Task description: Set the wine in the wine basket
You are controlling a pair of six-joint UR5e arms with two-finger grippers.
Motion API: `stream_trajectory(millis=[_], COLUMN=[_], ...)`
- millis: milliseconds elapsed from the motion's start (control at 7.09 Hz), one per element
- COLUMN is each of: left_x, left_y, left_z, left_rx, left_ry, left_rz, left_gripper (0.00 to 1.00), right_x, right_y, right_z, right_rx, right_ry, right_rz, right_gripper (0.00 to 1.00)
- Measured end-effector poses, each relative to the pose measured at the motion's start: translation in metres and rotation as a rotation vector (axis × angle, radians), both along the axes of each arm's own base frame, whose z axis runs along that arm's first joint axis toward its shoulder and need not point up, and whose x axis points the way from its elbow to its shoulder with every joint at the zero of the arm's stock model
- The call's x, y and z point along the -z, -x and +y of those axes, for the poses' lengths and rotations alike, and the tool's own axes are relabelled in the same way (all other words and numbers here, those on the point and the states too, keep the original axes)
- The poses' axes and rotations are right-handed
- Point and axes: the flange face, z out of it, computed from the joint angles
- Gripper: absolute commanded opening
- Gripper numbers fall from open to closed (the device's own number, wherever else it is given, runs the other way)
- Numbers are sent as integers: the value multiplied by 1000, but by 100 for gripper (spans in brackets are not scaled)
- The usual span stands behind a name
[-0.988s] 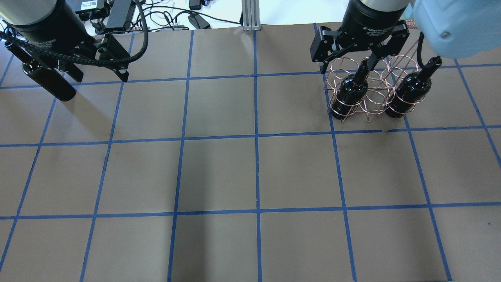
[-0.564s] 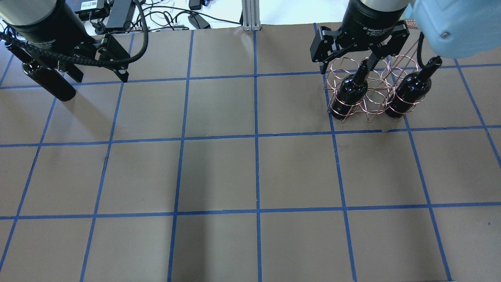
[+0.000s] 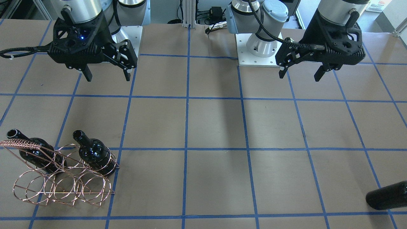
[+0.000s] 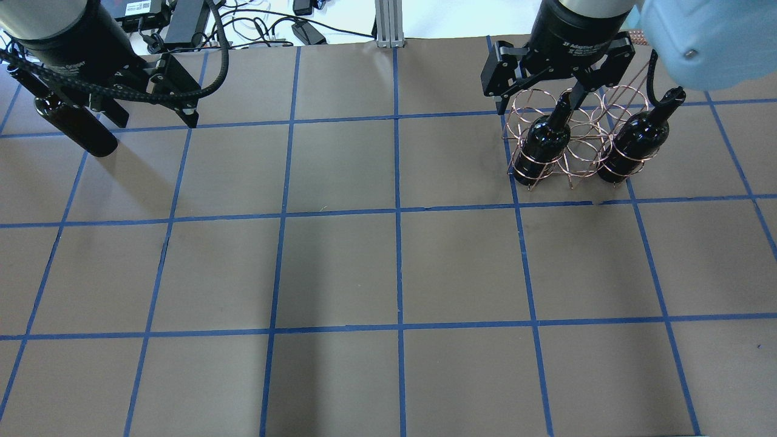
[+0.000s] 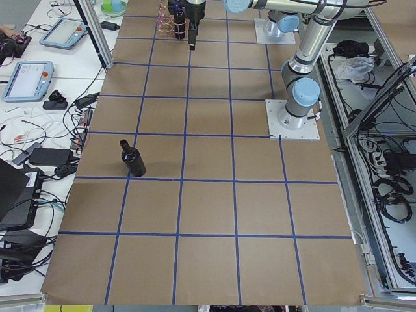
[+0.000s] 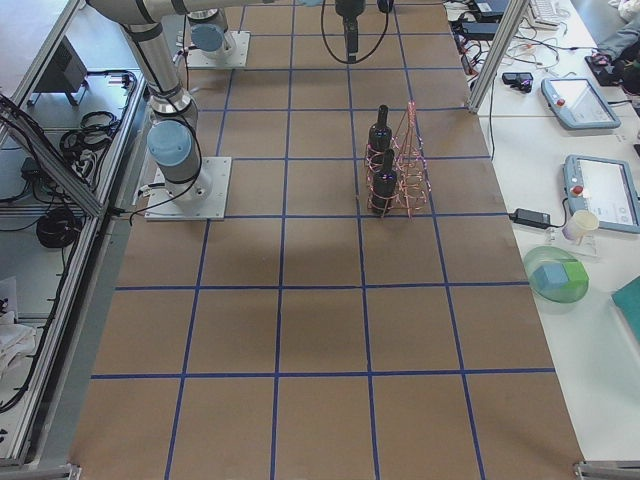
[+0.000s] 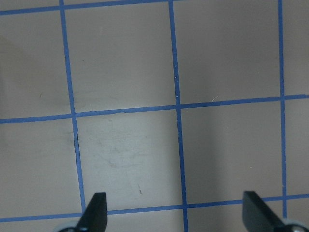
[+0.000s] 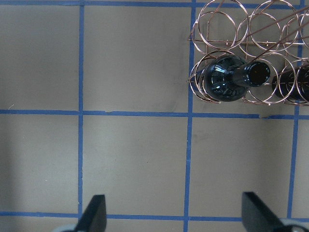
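The copper wire wine basket stands at the far right of the table and holds two glossy black bottles, one at its left end and one at its right end. A third black wine bottle stands alone on the table at the far left, just left of my left gripper, which is open and empty. My right gripper is open and empty, raised short of the basket. The right wrist view shows the basket and both bottles ahead of the open gripper. The left wrist view shows only the table between its fingertips.
The table is brown paper with a grid of blue tape. Cables and power bricks lie beyond its far edge. In the front-facing view the basket is at lower left and the lone bottle at lower right.
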Motion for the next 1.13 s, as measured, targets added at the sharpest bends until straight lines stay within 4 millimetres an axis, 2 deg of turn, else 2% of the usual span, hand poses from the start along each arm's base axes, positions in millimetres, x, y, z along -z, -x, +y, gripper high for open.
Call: stream_trajectory(millis=[282,1129], left_x=[2,-4], left_y=[-6,-25], left_z=[-8,-12], left_rx=[-13,-63], left_ry=[18,39], left_rz=[13,8], left_gripper=[100,100], right_x=[0,0], right_y=[0,0], right_z=[0,0], right_rx=[0,0], right_ry=[0,1], right_rz=[0,-2], right_gripper=[100,100])
